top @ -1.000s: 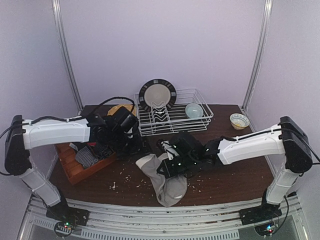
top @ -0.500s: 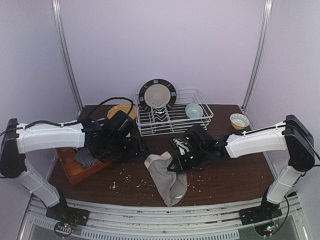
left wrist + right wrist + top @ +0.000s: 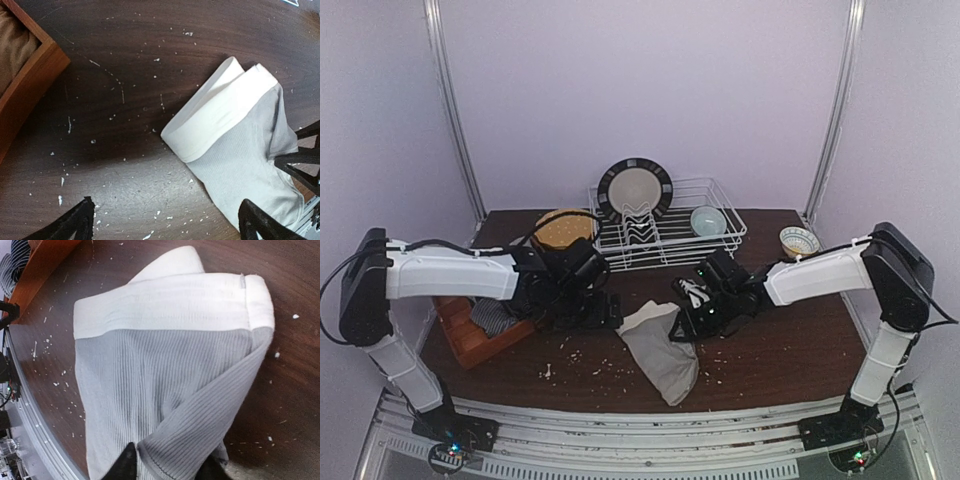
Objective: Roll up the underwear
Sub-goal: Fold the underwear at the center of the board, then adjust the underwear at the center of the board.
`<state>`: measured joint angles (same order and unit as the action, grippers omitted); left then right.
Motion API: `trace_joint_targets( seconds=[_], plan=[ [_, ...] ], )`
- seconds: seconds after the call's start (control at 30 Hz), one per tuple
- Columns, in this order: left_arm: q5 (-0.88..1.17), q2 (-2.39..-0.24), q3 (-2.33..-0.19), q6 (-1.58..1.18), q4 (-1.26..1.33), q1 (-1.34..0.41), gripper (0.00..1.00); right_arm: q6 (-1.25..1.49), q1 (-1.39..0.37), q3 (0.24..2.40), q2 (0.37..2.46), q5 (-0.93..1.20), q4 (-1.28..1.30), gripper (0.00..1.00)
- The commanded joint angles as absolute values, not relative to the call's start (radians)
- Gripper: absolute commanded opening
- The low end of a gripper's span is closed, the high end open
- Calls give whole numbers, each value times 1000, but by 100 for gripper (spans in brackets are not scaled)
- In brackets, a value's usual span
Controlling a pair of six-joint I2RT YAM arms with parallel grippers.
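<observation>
Item: grey-beige underwear, one piece, lying loose on the dark table between the two arms, near the front edge. Its white waistband is turned toward the wooden tray and doubled over on itself, with the ribbed body trailing away toward the near edge. It is not flat and shows no roll begun. Right gripper: low at the garment's right side, its two fingers nipped onto a raised fold of the ribbed cloth near a leg hem, apparently to drag or spread the piece before rolling. Left gripper: fingers spread wide, holding nothing, hovering over bare wood just beside the waistband, likely stationed to take that end so the cloth can be pulled taut between both arms. Striped garment: dark with fine white lines, resting in the tray at the left, presumably awaiting its turn. Dish rack: at the back of the table, well apart from the work. Crumbs: pale flecks scattered over the wood around the cloth.
</observation>
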<state>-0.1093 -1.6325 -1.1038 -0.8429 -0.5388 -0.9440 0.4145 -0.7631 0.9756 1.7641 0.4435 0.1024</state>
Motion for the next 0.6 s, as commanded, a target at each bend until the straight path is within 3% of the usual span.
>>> trace_joint_targets(
  seconds=[0.0,0.13,0.27,0.37,0.57],
  plan=[
    [-109,-1653,-1138,-803,-503,-952,97,392,-754,969,1704,376,163,48],
    [-136,-1632,-1155,-762,-514,-961,97,377,-761,951,1539,287,270,69],
    [-134,-1620,-1158,-689,-465,-965,92,352,-827,936,1416,232,334,73],
    [-43,-1647,-1156,-635,-356,-966,79,362,-905,927,1409,241,338,66],
    [85,-1796,-1235,-583,-241,-965,33,429,-972,794,1441,276,190,40]
  ],
)
